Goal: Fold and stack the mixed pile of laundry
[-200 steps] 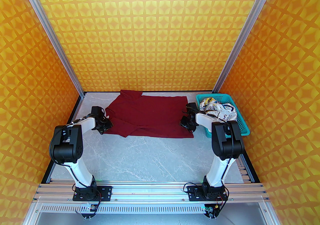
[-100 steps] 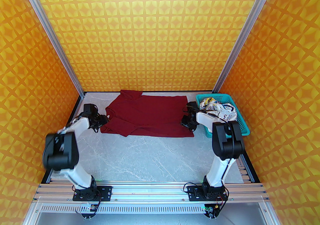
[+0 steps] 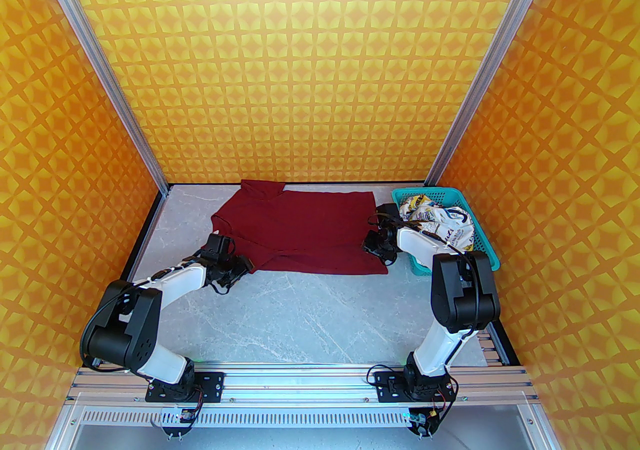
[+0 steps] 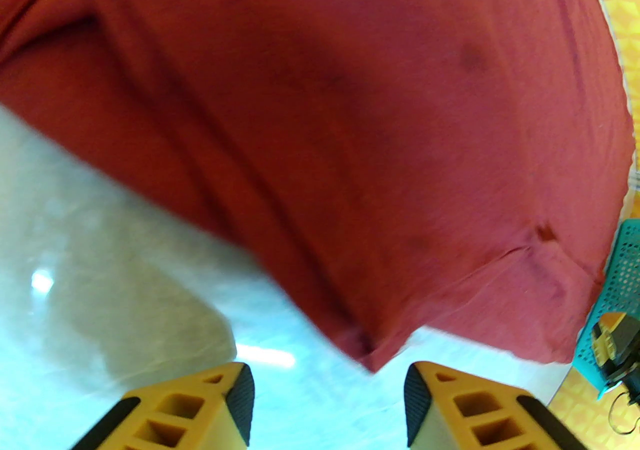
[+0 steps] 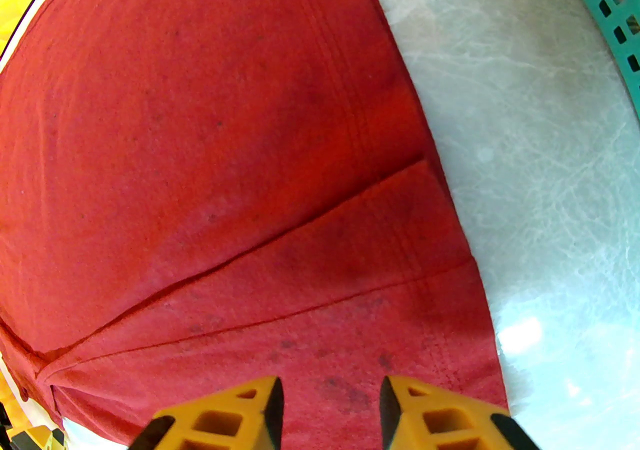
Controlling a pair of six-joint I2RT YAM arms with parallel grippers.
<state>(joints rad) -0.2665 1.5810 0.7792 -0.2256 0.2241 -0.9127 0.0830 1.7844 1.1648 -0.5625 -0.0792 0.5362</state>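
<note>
The dark red T-shirt [image 3: 305, 230] lies spread flat at the far side of the table. My left gripper [image 3: 239, 272] hovers at its near-left corner, open; in the left wrist view the gripper [image 4: 327, 403] has nothing between its fingers, and a pointed fold of the red shirt [image 4: 350, 137] lies just ahead. My right gripper [image 3: 377, 250] is over the shirt's near-right edge. In the right wrist view the gripper [image 5: 330, 413] stands apart above flat red cloth [image 5: 200, 137]. The white printed garment [image 3: 442, 225] lies crumpled in the basket.
The teal perforated basket [image 3: 440, 193] stands at the far right, close beside my right arm; its wall shows as basket [image 5: 617, 2] and basket [image 4: 617, 268]. Bare grey marble table [image 3: 300, 323] stretches in front of the shirt. Patterned orange walls close in three sides.
My left gripper let go at the shirt's left edge, opened, swung out left, then came to the shirt's near-left corner. The right gripper barely moved.
</note>
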